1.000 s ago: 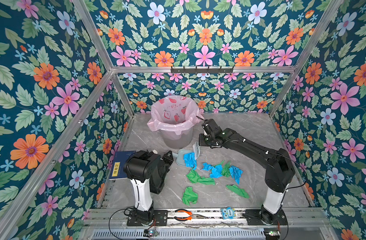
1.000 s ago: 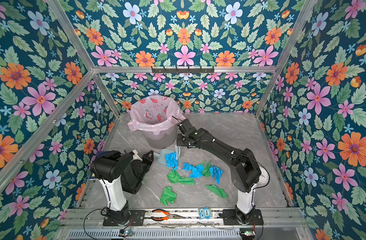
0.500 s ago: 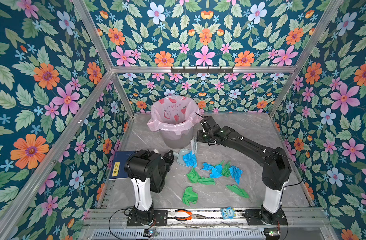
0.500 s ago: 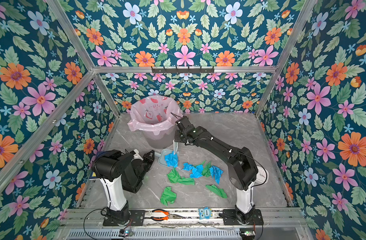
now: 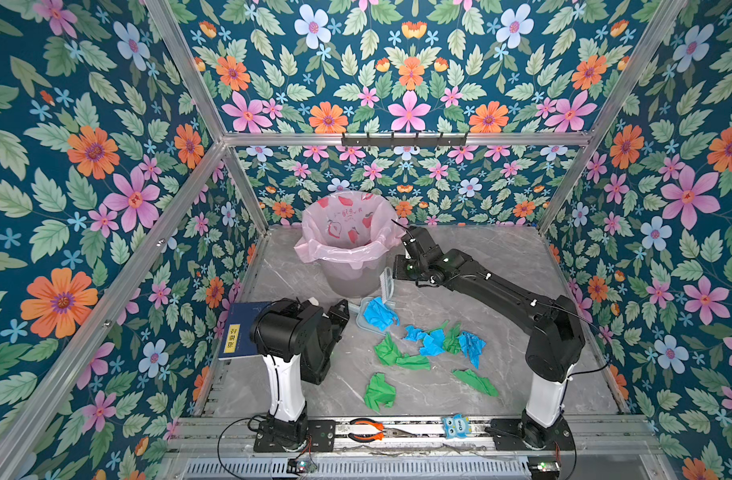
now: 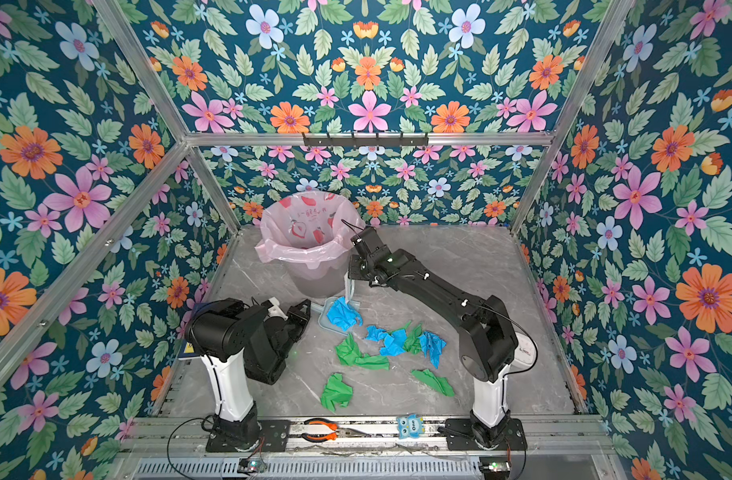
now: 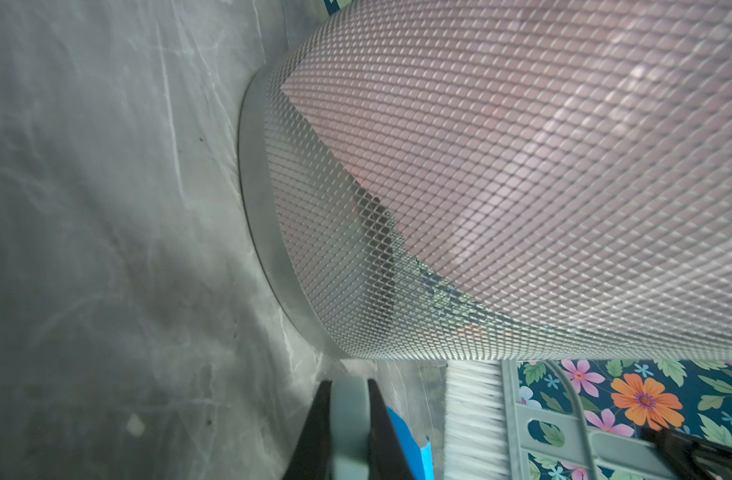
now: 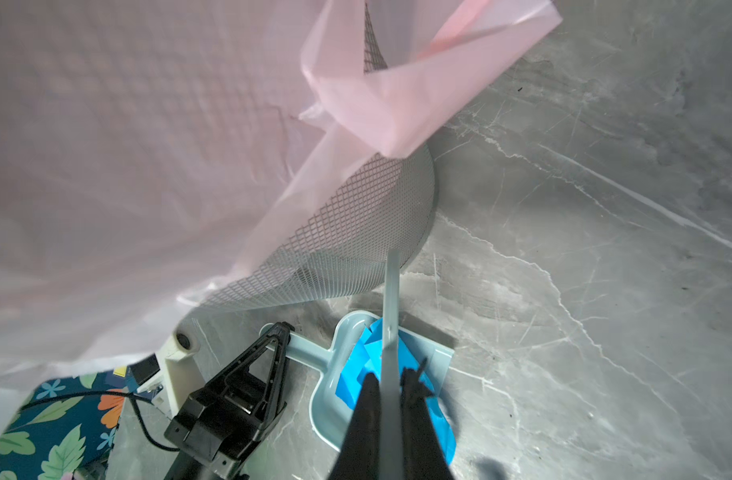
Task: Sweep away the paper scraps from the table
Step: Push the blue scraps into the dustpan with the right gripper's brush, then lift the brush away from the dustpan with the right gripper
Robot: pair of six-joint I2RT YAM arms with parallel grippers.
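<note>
Currently left gripper (image 8: 279,330) clamps dustpan (image 8: 342,332) handle, level to catch; right gripper (image 8: 391,386) pinches brush (image 8: 391,291); scrap (image 8: 353,380) in dustpan just beyond jaws.

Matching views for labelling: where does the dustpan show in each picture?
Top view: dustpan near centre, before the mesh bin.
Top view: dustpan left of centre, before the bin.
Left wrist: dustpan handle in left gripper.
Right wrist: dustpan beyond the brush, holding blue scrap.
Shared landmark: the mesh bin.

place: lab robot cell | signs: aluminium frame rails (image 5: 272,139), printed floral walls (image 5: 86,145), bolted arm bases (image 5: 291,434)
</note>
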